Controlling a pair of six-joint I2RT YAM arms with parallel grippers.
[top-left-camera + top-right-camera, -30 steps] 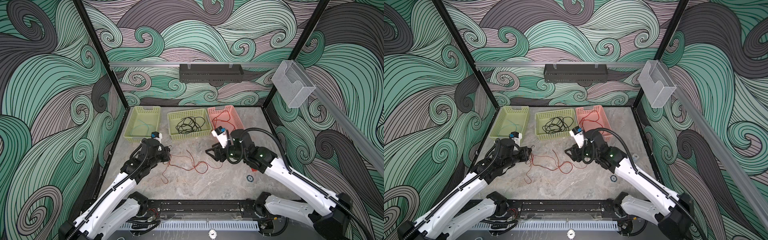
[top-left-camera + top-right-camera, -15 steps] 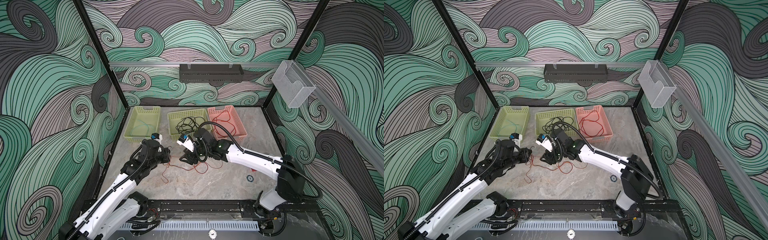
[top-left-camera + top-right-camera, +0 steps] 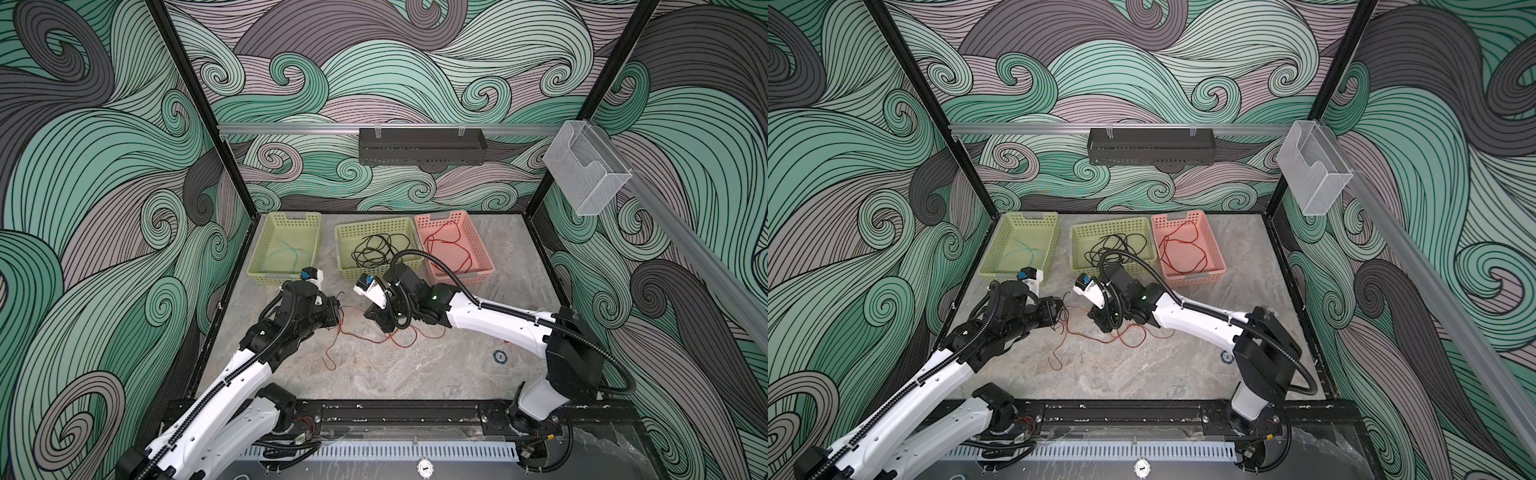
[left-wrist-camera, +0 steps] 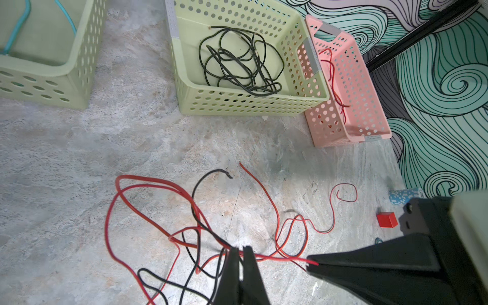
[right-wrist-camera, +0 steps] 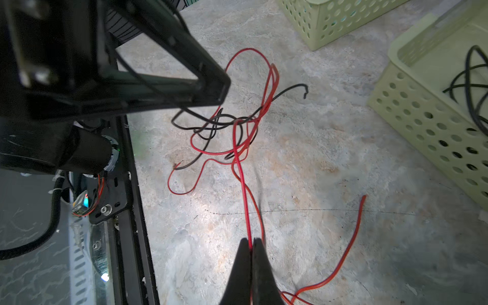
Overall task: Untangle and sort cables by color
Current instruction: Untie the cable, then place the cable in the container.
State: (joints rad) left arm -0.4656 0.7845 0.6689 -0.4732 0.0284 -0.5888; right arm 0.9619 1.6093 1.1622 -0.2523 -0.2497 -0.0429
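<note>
Top views both show the grey marbled bench (image 3: 415,374) with three perforated baskets in a row along its far edge: the left green basket (image 3: 274,277), the middle green basket (image 3: 361,272), and the pink basket (image 3: 478,277) just beside it on the right. A teal cable (image 3: 286,253) lies in the left one, coiled black cables (image 3: 376,251) in the middle one, and a looped red cable (image 3: 446,245) in the pink one. Nearer, at mid-bench, the two arms reach inward toward each other. The left gripper (image 4: 240,249) has its jaws pressed together on a loose tangle (image 3: 365,338) of red and black strands; which strands it pinches I cannot tell. The right gripper (image 5: 251,241), just right of it, is likewise closed tight, nipping a red strand (image 5: 244,190) that runs from its tips back into the tangle. A black strand (image 4: 195,195) winds through the red loops, its free end lifted off the stone. Toward the right side of the bench lie a blue round token (image 3: 500,356) and a tiny red block (image 4: 386,219).
</note>
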